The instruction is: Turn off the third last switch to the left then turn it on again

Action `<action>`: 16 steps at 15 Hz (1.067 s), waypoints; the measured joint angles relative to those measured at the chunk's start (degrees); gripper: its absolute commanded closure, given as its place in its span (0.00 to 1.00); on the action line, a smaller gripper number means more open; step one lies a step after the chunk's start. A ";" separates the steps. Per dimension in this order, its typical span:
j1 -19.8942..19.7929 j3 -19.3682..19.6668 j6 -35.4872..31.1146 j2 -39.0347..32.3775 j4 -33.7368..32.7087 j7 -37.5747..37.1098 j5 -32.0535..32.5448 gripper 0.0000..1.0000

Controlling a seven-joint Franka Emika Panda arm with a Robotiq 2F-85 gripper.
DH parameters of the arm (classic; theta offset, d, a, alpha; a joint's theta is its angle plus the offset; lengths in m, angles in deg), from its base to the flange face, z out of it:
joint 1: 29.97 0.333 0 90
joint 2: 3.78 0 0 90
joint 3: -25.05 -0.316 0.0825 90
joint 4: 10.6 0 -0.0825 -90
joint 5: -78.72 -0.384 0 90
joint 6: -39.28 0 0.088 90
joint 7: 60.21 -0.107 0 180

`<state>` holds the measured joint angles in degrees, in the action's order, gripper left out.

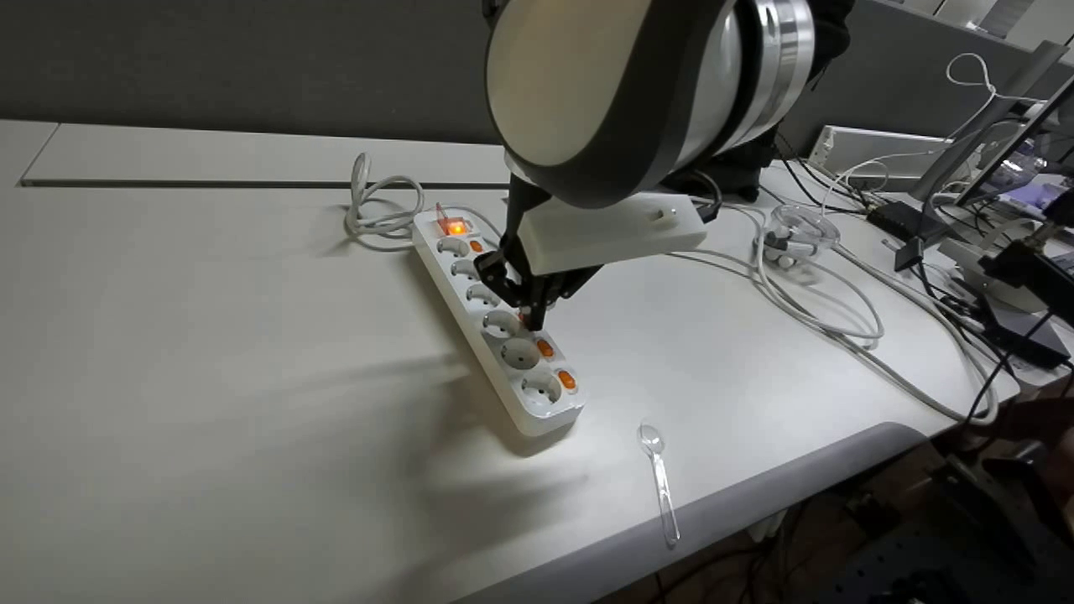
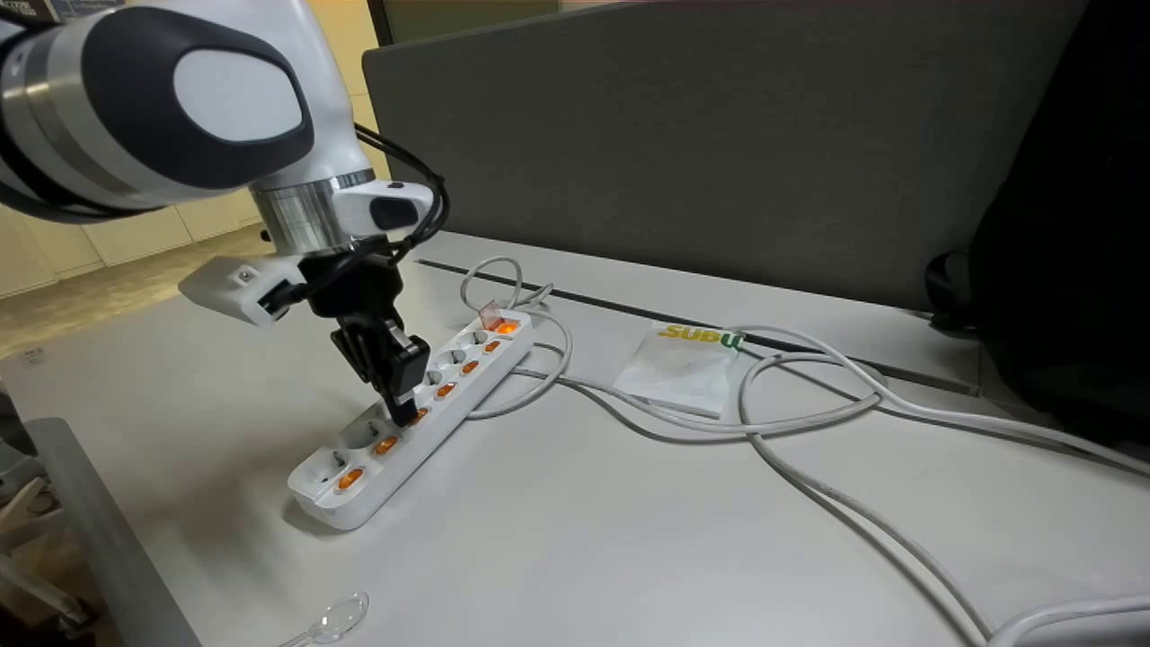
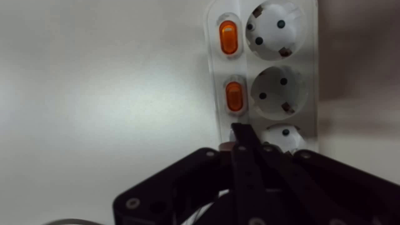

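A white power strip [image 1: 550,417] lies on the table, also in an exterior view [image 2: 431,454] and the wrist view [image 3: 242,66]. It has a row of sockets with orange rocker switches beside them. The end switch [image 1: 567,380] and the second from the end [image 1: 545,348] show plainly. They also show in the wrist view, the end one [image 3: 228,37] and the second [image 3: 234,96]. The third switch from that end [image 2: 420,414] is mostly hidden behind my fingertips. My gripper [image 2: 403,415] is shut, empty, pointing down at that switch; whether it touches or presses it I cannot tell.
A lit main switch [image 1: 456,226] with a raised clear red flap is at the strip's far end. A coiled cable [image 1: 382,210] lies beyond it. A clear plastic spoon [image 1: 659,478] lies near the table edge. A Subway bag [image 2: 683,368] and grey cables [image 2: 827,490] lie beside the strip.
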<state>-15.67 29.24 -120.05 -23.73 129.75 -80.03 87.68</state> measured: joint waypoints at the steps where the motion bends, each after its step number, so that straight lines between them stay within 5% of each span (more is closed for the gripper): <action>1: 0.00 0.13 0.00 0.08 0.11 -0.12 0.00 1.00; 16: -1.26 -0.44 -0.02 -0.46 -0.03 0.69 -2.95 1.00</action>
<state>-16.93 28.80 -120.07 -24.19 129.72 -79.34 84.73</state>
